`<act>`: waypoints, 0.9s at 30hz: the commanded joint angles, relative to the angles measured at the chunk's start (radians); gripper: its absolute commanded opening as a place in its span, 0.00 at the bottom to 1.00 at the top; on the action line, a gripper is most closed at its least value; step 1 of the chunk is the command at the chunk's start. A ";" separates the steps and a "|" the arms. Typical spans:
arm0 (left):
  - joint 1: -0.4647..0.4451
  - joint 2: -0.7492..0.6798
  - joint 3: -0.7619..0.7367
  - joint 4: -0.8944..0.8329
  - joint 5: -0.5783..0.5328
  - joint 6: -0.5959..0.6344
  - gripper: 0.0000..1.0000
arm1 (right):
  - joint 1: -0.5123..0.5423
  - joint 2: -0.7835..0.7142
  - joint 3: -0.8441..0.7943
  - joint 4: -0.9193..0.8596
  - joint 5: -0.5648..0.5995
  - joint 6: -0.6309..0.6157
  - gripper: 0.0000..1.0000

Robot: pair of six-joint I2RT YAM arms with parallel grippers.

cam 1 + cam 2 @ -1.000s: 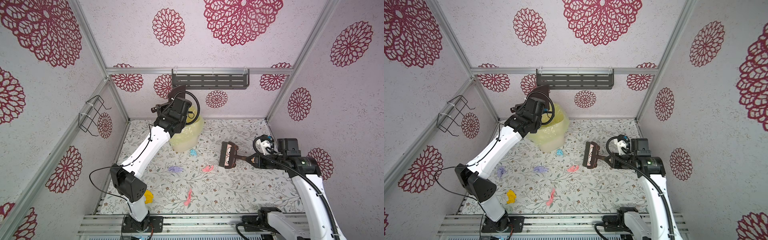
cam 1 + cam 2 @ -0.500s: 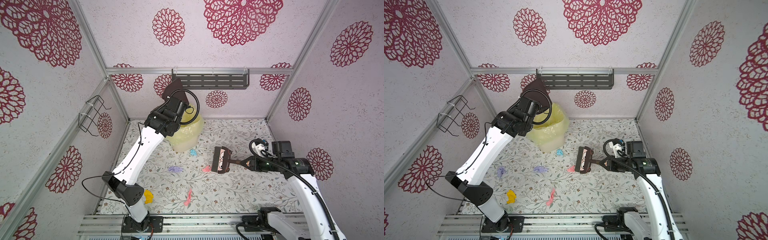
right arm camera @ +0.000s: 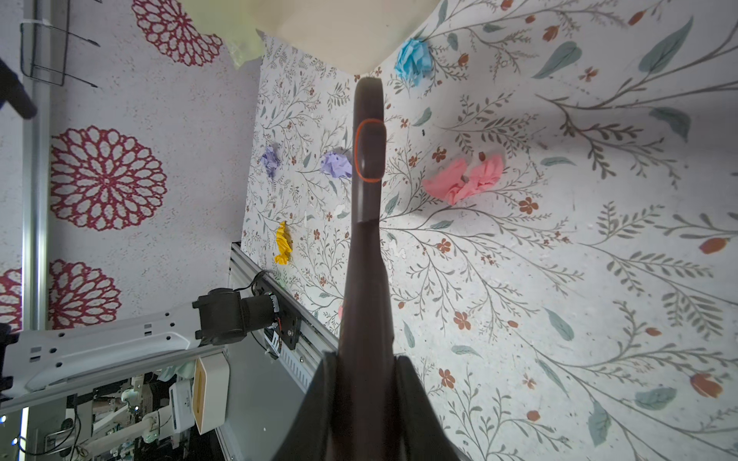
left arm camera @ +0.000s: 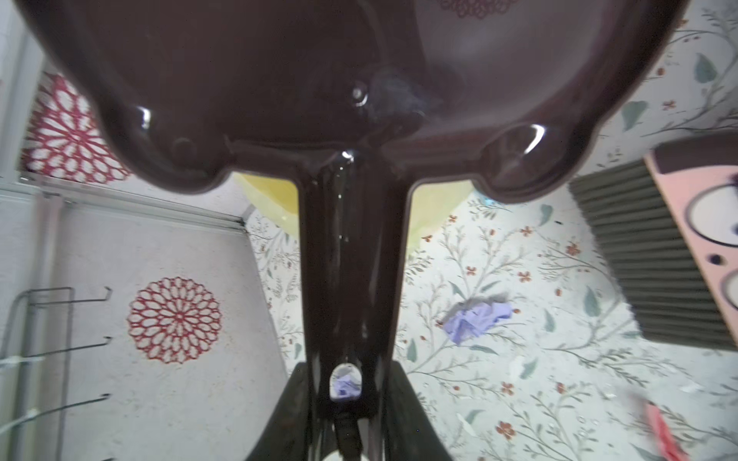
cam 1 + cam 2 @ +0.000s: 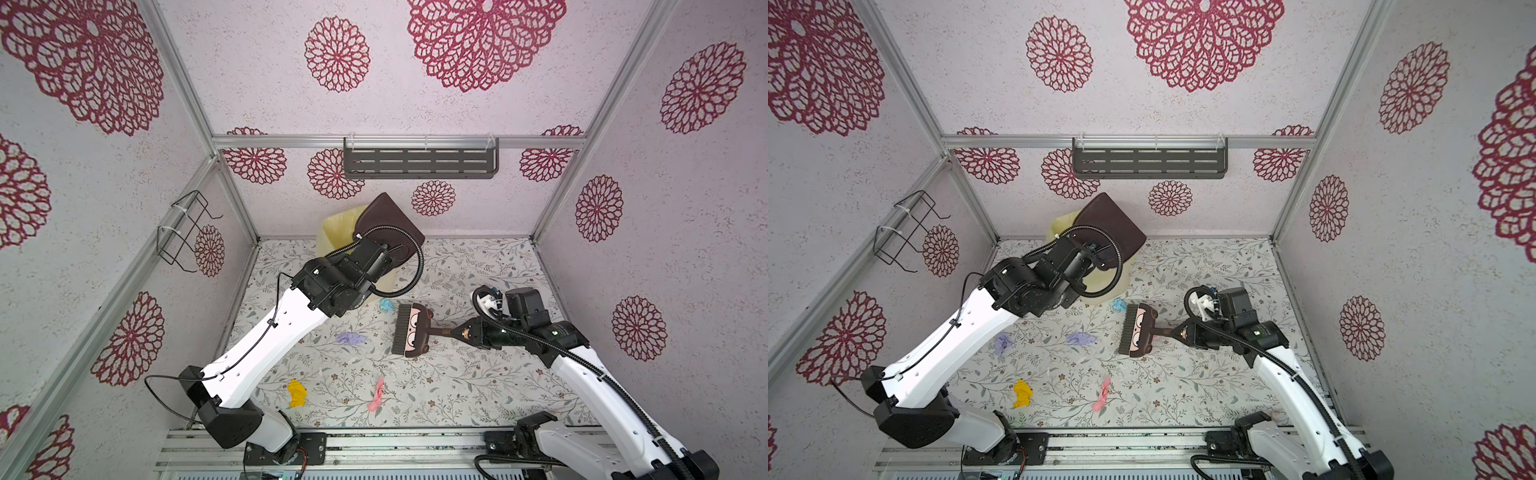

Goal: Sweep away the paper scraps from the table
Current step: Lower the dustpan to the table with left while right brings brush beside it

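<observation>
Left wrist view shows the left gripper (image 4: 346, 399) clamped narrow on the thin stem of a dark brown dustpan (image 4: 279, 80), with a finger (image 4: 293, 403) pressed against each side of it. In both top views that dustpan (image 5: 388, 216) (image 5: 1106, 216) is held up, tilted, over a yellow-lined bin (image 5: 330, 230) at the far left of the table (image 5: 478, 374). Right wrist view shows the right gripper (image 3: 365, 383) clamped around the brown handle of a brush (image 3: 365, 279). The brush head (image 5: 411, 334) is about mid-table with its bristles facing left; whether they touch the surface cannot be told. That head carries a printed pink cartoon face with two eyes, and a small pale mark on the handle is too small to read. The paper scraps lie loose on the table: a blue scrap (image 5: 387, 305) just beside the far end of the bristles and close to the bin, a lilac scrap (image 5: 350, 338) left of the bristles, and a yellow scrap (image 5: 297, 392) and a pink scrap (image 5: 377, 400) near the front rail. A second lilac scrap (image 5: 1003, 343) shows in a top view, just clear of the left arm. Only the right wrist view shows another pink scrap (image 3: 463, 179), lying beside the brush handle; neither top view shows it.
</observation>
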 commanded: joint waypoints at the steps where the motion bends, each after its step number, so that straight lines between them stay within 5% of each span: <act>1: -0.030 -0.062 -0.067 -0.001 0.099 -0.161 0.00 | 0.008 0.020 0.006 0.125 0.038 0.052 0.00; 13: -0.090 -0.140 -0.304 0.048 0.267 -0.323 0.00 | 0.011 0.109 -0.031 0.075 0.094 -0.010 0.00; 27: -0.128 -0.130 -0.474 0.119 0.489 -0.419 0.00 | -0.139 0.074 0.107 -0.411 0.366 -0.233 0.00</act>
